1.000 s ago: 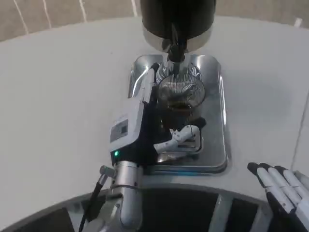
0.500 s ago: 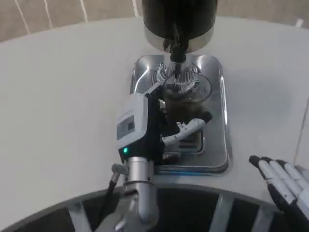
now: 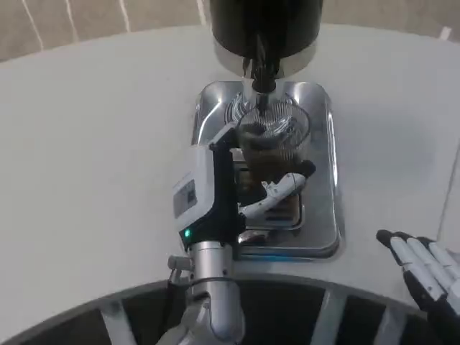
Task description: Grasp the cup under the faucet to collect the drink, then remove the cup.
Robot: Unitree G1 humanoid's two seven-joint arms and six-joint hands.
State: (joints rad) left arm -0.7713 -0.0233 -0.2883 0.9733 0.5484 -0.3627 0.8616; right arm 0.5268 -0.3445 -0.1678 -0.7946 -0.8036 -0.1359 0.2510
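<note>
A clear glass cup (image 3: pixel 272 140) with dark drink in its lower part stands over the silver drip tray (image 3: pixel 327 180), right below the black faucet (image 3: pixel 261 72) of the dark dispenser (image 3: pixel 264 29). My left hand (image 3: pixel 241 187) grips the cup from its left side, with white fingers (image 3: pixel 277 194) wrapped around the front of the glass. The cup's near wall is partly hidden by those fingers. My right hand (image 3: pixel 424 269) lies at the table's lower right edge, fingers apart, holding nothing.
The white table (image 3: pixel 93 144) spreads wide to the left and right of the tray. Its curved front edge (image 3: pixel 316 284) runs just under the tray. A pale wall strip (image 3: pixel 449 194) shows at the far right.
My left hand with the cup has shifted slightly away from me and right under the faucet. The right hand has slid a little higher and further right.
</note>
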